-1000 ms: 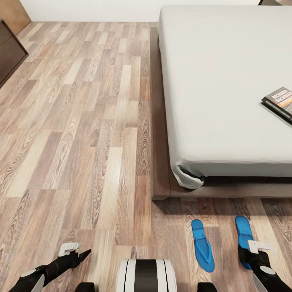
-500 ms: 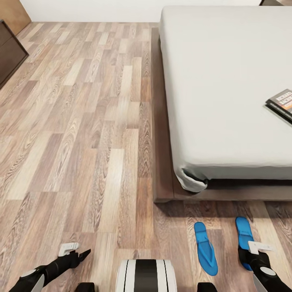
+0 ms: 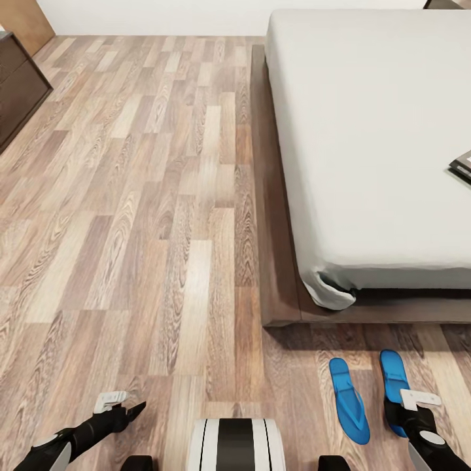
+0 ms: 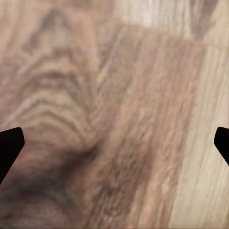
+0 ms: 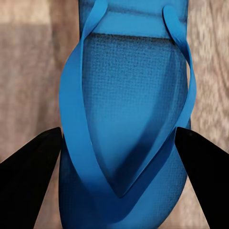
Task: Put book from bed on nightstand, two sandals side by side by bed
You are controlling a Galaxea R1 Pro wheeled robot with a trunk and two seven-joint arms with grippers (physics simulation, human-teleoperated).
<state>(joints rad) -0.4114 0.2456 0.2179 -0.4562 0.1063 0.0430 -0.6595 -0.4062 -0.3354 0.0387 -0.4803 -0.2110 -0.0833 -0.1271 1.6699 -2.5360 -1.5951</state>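
1. Two blue flip-flops are just off the foot of the bed (image 3: 281, 261): the left sandal (image 3: 348, 409) in the open on the wood-plank floor, the right sandal (image 3: 392, 376) held in the right gripper a short way to its right and roughly parallel to it, both pointing away from the bed.
2. Seen from the head, the right gripper (image 3: 418, 400) sits over the near end of the right sandal, covering that part of it.
3. The right wrist view looks straight down on the right sandal (image 5: 126, 119), its V-shaped strap and textured footbed sharp in view. The right gripper (image 5: 119, 181) has its dark fingers spread wide, one on each side of the sole, and the sandal is clamped between them.
4. The left gripper (image 3: 118, 405) hangs low over bare planks at the robot's left, well apart from both sandals. In the left wrist view its fingertips (image 4: 9, 145) show at the two far edges over blurred wood grain, so it is wide open and empty.
5. The bed's off-white mattress (image 3: 366, 131) rests on a dark brown frame.
6. The book (image 3: 463, 163) lies flat on the mattress at the picture's right edge, cut off there.
7. A dark wooden cabinet (image 3: 16, 85) stands at the far left beside a brown door (image 3: 23, 19).
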